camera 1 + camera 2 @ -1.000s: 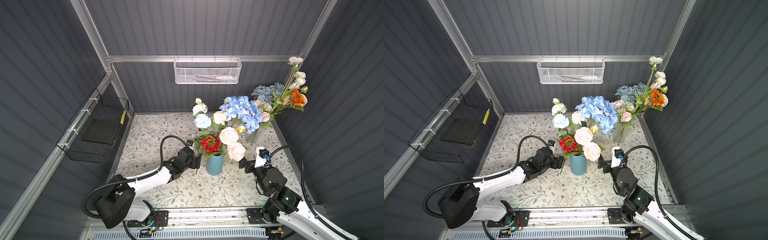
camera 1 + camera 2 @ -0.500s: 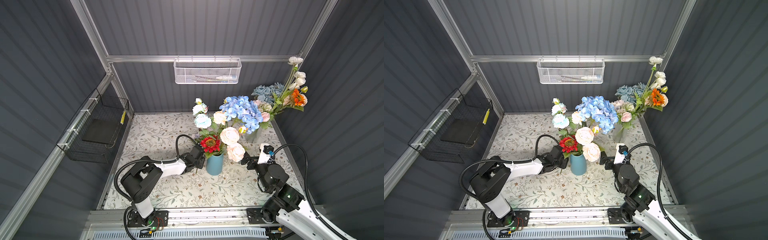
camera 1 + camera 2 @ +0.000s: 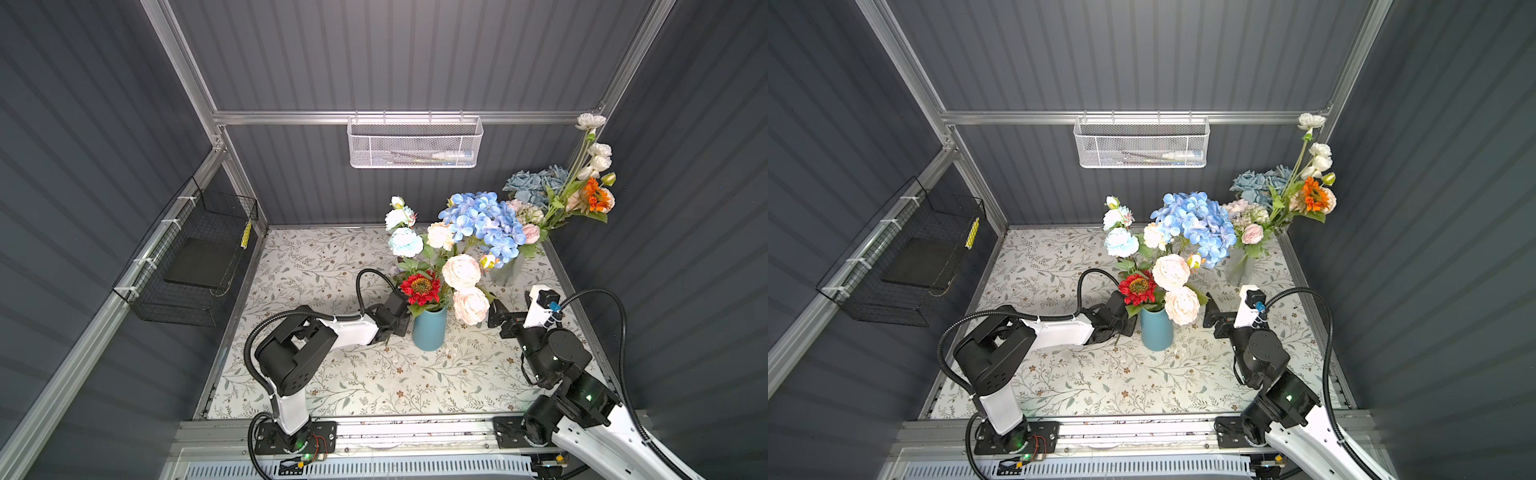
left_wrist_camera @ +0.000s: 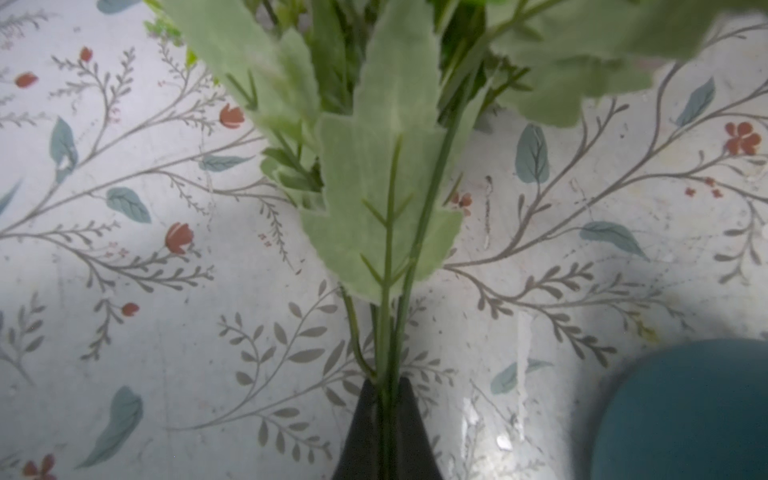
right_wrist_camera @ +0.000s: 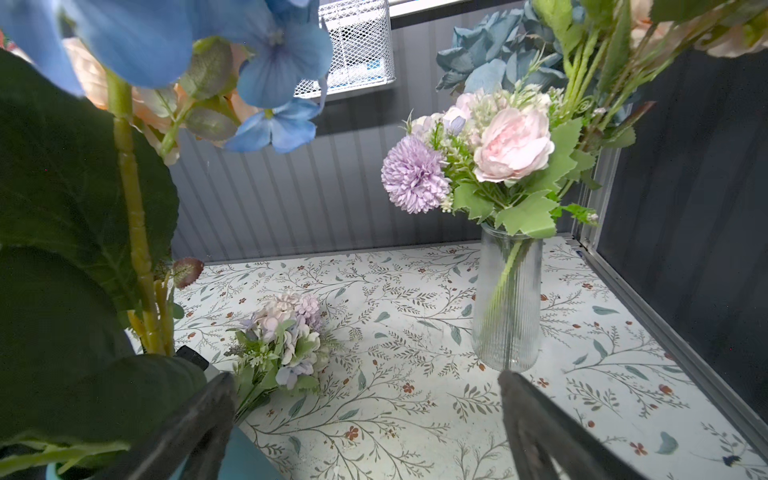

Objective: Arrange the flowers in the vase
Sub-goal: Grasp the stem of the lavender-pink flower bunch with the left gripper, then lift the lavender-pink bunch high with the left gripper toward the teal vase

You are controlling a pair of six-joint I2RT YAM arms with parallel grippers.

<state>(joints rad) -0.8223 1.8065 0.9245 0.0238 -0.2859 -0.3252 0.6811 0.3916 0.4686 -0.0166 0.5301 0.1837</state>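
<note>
My left arm lies low, its forearm stretched almost level over the counter [image 3: 332,374]. The left hand [image 4: 386,419] is pinched tight on the thin green stems [image 4: 388,332] of the lilac spray [image 5: 286,340]. That spray lies flat on the counter just beside the teal vase [image 3: 430,330].

To do this well I would lift straight up until the stem ends clear the rim, then turn the wrist so the stems point down. I would thread them into a gap on my left side of the bouquet [image 3: 461,272] without shoving it. The grip sits on bare stem well short of the blossoms, so I expect the head to sway and would move slowly.

My right arm reaches in from the front, and the right hand [image 5: 365,386] is spread wide and empty beside the bouquet. The glass vase [image 5: 507,307] stands beyond it.
</note>
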